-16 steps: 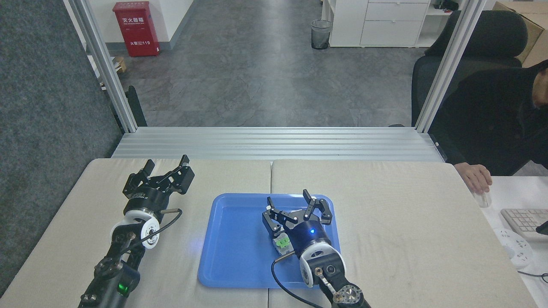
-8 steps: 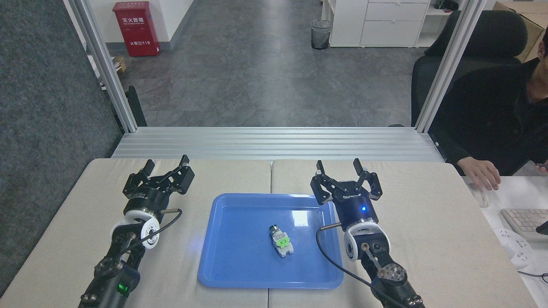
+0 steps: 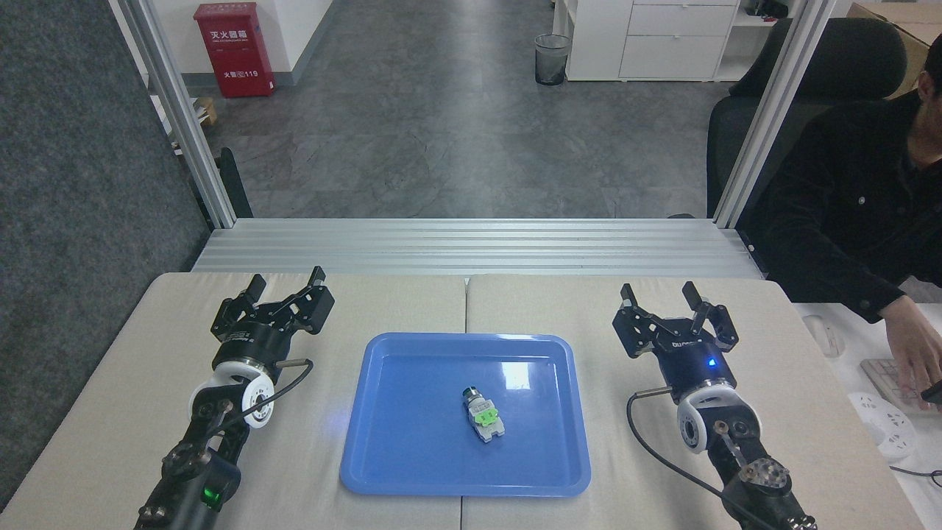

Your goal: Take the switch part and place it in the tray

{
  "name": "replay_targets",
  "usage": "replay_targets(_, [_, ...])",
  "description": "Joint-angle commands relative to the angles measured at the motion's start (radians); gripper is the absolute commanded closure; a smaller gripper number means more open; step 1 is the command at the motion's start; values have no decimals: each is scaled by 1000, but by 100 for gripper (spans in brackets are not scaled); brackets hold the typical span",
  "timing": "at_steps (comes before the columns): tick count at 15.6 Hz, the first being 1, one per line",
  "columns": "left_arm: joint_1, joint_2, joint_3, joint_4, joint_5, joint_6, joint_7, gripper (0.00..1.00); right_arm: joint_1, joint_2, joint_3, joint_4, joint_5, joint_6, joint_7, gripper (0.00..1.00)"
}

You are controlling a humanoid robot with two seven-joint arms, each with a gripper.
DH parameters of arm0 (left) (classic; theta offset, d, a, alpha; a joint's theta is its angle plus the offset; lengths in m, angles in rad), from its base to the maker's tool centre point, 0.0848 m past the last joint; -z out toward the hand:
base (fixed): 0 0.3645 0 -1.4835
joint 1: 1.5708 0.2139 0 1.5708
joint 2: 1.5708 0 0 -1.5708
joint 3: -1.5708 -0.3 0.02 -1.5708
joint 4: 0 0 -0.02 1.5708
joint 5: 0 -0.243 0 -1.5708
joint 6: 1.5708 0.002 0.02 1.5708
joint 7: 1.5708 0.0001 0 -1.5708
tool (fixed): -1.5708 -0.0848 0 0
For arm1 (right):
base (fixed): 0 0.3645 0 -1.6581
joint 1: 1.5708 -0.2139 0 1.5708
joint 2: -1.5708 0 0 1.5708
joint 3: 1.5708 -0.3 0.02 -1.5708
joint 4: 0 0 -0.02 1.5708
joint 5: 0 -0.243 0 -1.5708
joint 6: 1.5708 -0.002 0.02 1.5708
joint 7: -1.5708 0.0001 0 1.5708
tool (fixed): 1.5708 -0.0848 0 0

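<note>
The switch part (image 3: 483, 415), a whitish block with a green clip and a dark round end, lies inside the blue tray (image 3: 397, 456), right of its middle. Nothing touches it. My right gripper (image 3: 660, 292) stands open over the beige table, to the right of the tray and clear of its rim. On the left side of the table my left gripper (image 3: 287, 279) is open too, with nothing between its fingers.
A person in black sits at the right, one hand (image 3: 912, 353) on a keyboard (image 3: 894, 383) at a white desk. An aluminium frame rail (image 3: 471, 246) runs along the table's far edge. A seam (image 3: 466, 302) splits the table pad.
My right gripper drew away from the switch part in the tray to the right, off the tray. The person's hand moved from the mouse to the keyboard. The left arm stayed put.
</note>
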Motion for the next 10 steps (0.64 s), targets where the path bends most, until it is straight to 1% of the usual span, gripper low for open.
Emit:
replay_targets(1, [0, 0, 0, 0, 0, 0, 1, 0, 0, -117, -78, 6, -12, -16, 18, 2])
replay_targets(10, [0, 0, -1, 0, 0, 0, 1, 0, 2, -114, -78, 6, -12, -13, 18, 2])
